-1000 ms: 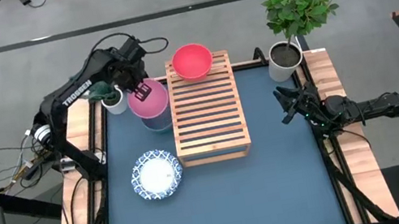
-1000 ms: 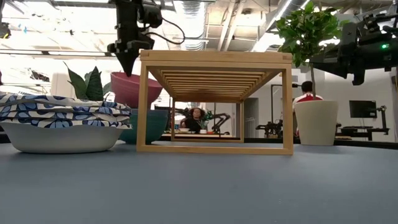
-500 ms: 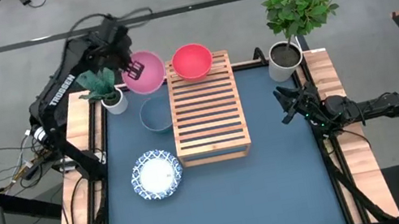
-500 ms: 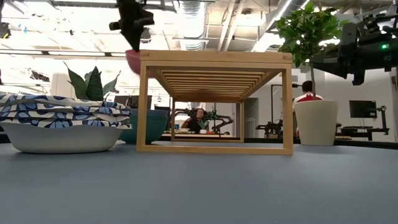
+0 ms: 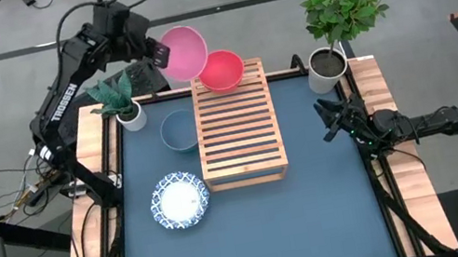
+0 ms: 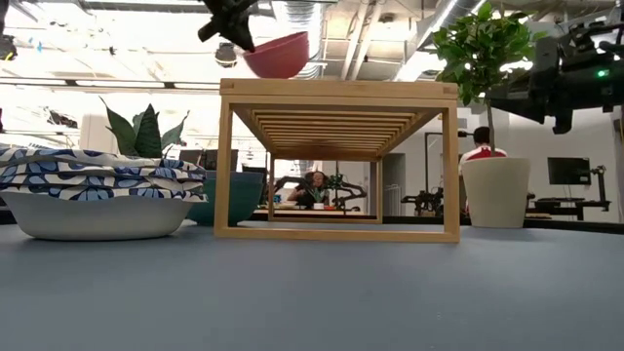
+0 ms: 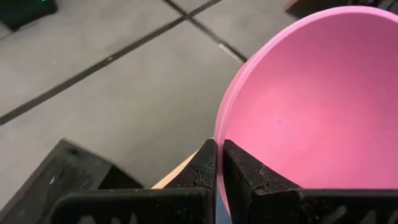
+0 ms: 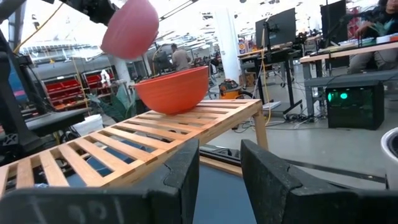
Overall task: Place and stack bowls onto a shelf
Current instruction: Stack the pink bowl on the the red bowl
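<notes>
Now that your left gripper [image 5: 157,54], jaws clamped on the pink bowl [image 5: 183,52], has swung up beside the shelf [image 5: 237,127], stacking onto the red bowl [image 5: 221,70] looks next; right jaws apart.

Overhead, table-level and two close wrist views, all but the left wrist sharing the shelf [image 5: 237,123].

A leafy green plant [image 5: 342,0] in a white pot [image 5: 326,70] stands at the far right corner of the blue tabletop [image 5: 320,216], while a smaller spiky plant [image 5: 112,94] in its own white pot [image 5: 132,118] occupies the far left edge. Beyond the table, a seated person [image 6: 310,187] is visible in the workshop behind.
</notes>
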